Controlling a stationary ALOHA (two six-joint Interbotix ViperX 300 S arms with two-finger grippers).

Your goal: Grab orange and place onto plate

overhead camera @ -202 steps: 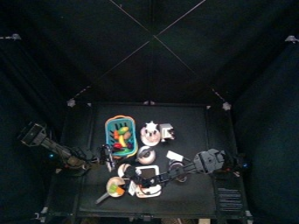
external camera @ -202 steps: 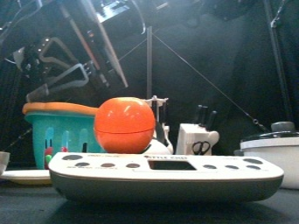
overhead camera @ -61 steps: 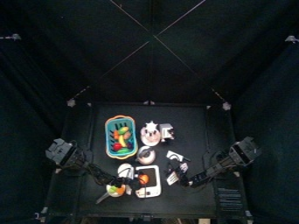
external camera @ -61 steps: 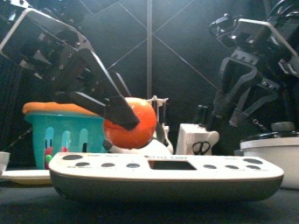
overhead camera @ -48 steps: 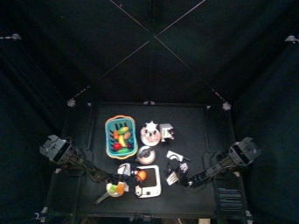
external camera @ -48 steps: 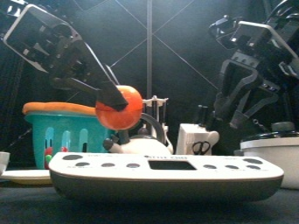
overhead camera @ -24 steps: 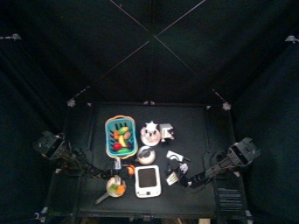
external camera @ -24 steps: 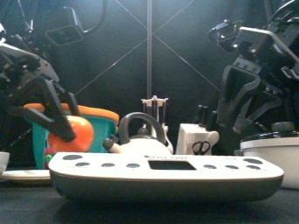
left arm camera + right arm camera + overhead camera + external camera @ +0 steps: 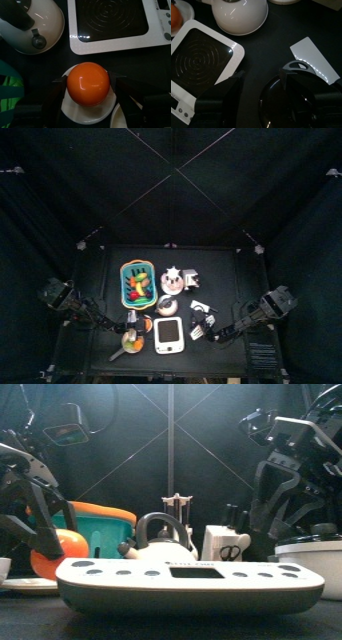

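1. The left gripper [image 9: 90, 95] holds the orange [image 9: 88, 84] tight, with one black jaw on each side of it.
2. In the left wrist view the orange sits right over a small white plate [image 9: 83, 111], and the plate's white edge shows under it.
3. In the front view the orange [image 9: 58, 551] is low, at the white plate [image 9: 27, 585] by the table's left front. I cannot tell if it touches the plate.
4. In the top view the orange [image 9: 132, 339] is a small bright dot near the table's front edge, at the end of the left arm.
5. Just beside the orange is a white hot plate [image 9: 119, 22] with a dark round-lined top. In the top view the hot plate [image 9: 170, 334] lies to the right of the orange.
6. A white kettle [image 9: 31, 25] with a black handle stands near too, behind the hot plate.
7. A teal basket [image 9: 136, 285] with an orange rim stands farther back on the left. It holds long toy foods in yellow, red and green.
8. The right gripper [image 9: 281, 102] hangs on the right side, well apart from the orange. Its jaws are spread and nothing is between them.
9. Under the right gripper is a dark round pot [image 9: 294, 100], and beside it lies a white spatula [image 9: 314, 60].
10. The right wrist view also shows the hot plate [image 9: 203, 60], the kettle [image 9: 238, 15] and a bit of the orange [image 9: 175, 17] at the edge.
11. A white holder with scissors [image 9: 225, 544] stands behind the hot plate in the front view.
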